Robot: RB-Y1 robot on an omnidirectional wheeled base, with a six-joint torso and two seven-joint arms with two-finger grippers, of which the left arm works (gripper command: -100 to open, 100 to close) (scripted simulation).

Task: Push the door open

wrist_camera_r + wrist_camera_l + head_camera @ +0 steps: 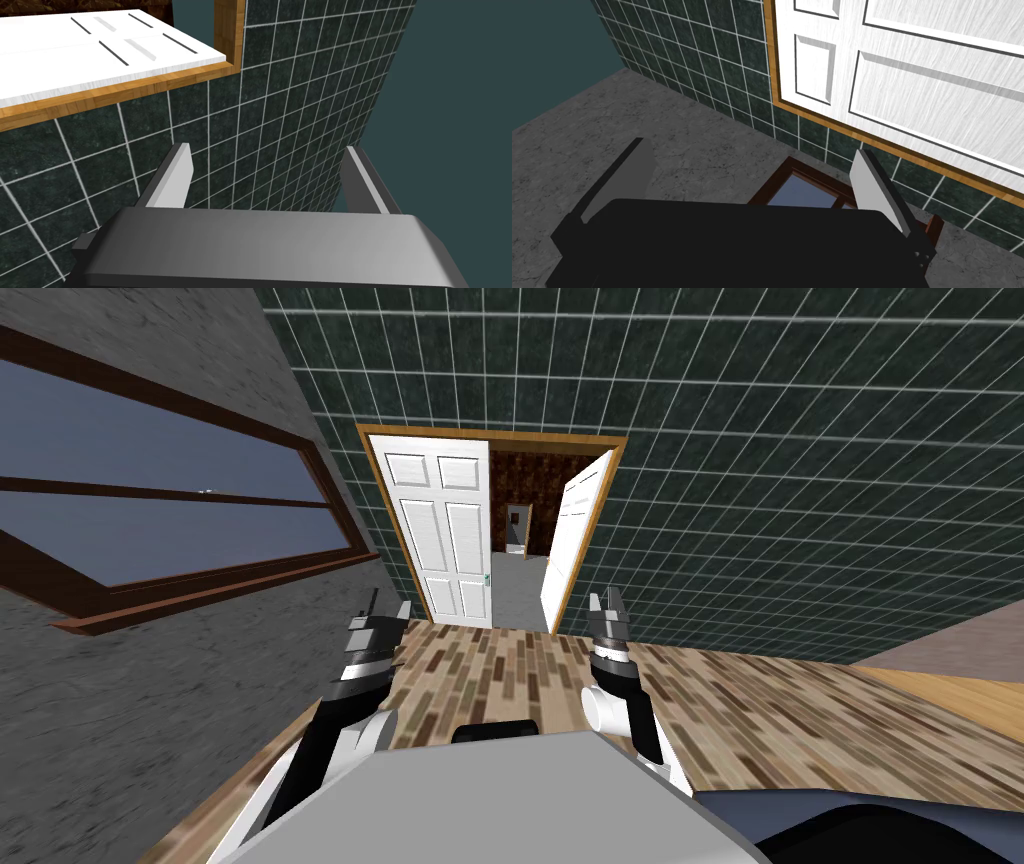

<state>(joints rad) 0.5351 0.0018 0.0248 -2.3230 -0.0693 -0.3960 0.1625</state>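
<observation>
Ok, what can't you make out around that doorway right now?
Head view: handle on the closed door leaf, too small to tell its type.
Head view: room past the doorway, half hidden by that leaf.
Left wrist view: the leaf is cut off by the picture's edge.

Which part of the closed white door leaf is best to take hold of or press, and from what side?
Probably its free edge beside the small handle, approached head-on from this room: the closed leaf looks hinged along its left edge, and the other leaf stands swung away from me.
</observation>
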